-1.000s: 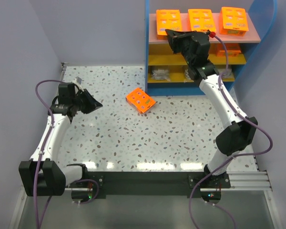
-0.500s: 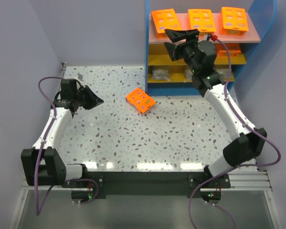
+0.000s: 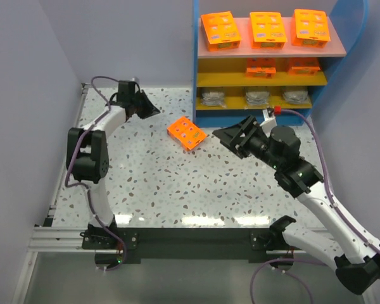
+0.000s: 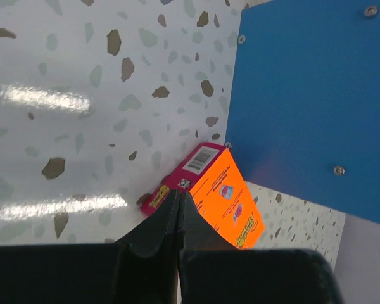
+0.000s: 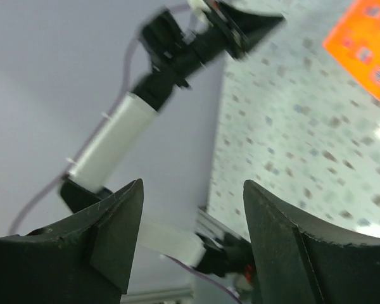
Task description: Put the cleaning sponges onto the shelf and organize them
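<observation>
1. The shelf [image 3: 244, 45] stands at the table's [image 3: 177, 190] far right corner, carrying five orange sponges [image 3: 268, 28] and three grey pads [image 3: 258, 97].
2. The right tool [image 3: 231, 135], jaws wide and empty, has withdrawn from the shelf to mid-table.
3. The left tool [image 3: 154, 111], pinched closed on nothing, has swung toward the far edge.
4. One orange pack [image 3: 187, 133] lies unmoved near the far edge.

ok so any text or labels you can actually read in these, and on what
Nothing can be read.
Loose orange pack: white barcode label and yellow lettering, too blurred to read.
Orange packs on the shelf: marks too small to read.
</observation>
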You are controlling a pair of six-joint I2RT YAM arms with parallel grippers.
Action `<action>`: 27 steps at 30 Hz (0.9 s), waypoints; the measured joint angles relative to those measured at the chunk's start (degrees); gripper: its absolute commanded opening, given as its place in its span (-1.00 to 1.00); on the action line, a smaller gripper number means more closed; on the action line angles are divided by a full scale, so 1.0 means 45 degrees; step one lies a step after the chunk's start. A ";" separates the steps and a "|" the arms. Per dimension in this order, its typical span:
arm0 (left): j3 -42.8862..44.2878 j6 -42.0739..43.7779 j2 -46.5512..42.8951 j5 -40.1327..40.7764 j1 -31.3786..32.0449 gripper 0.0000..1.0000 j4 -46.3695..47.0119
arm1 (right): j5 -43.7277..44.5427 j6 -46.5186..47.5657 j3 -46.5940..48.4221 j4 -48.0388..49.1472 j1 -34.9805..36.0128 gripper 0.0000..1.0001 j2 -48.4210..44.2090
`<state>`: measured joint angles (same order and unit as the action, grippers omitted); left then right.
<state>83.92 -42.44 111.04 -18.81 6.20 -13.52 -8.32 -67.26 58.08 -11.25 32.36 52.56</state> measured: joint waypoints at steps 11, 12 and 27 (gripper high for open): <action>0.4129 0.0155 0.5260 -0.0053 0.0393 -1.00 -0.0058 | 0.0068 0.0641 -0.4357 -0.2948 -0.0024 0.47 -0.2676; 0.4124 0.0214 0.5425 -0.0257 0.0413 -1.00 -0.0068 | 0.0097 0.0641 -0.4566 -0.2982 -0.0024 0.47 -0.2817; 0.1477 0.0578 0.4745 -0.3138 0.2268 -1.00 0.2482 | 0.0617 0.0316 -0.8043 -0.1015 -0.0029 0.54 -0.1496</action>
<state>90.56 -39.83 132.40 -32.93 16.40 -2.35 -5.54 -65.84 21.89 -15.81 32.23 45.82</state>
